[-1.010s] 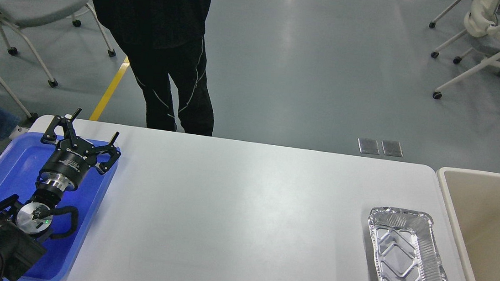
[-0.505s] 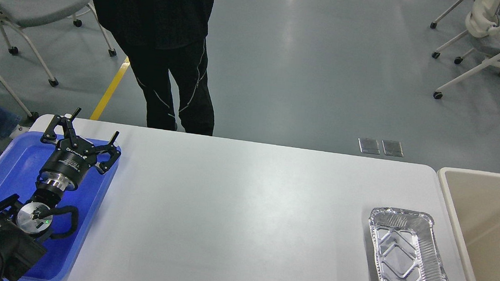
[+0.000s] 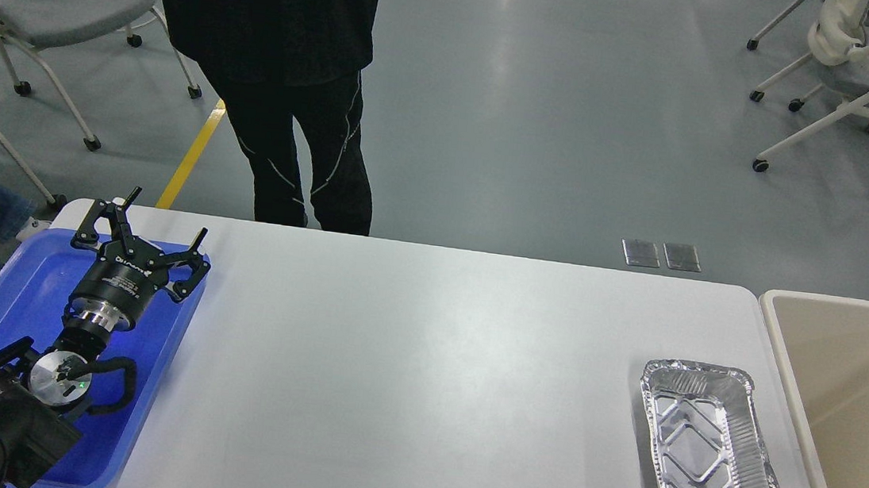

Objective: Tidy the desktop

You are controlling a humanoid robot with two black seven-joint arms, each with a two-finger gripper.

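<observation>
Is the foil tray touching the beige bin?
Apart. The head view shows a strip of white desktop between the foil tray and the beige bin.

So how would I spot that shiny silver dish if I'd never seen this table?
Start at the wide white desktop and follow it to its right end, just before the beige bin. There lies the foil tray, empty and open side up. It is the only crinkled, mirror-bright metal thing there; the blue tray at the far left is smooth plastic.
</observation>
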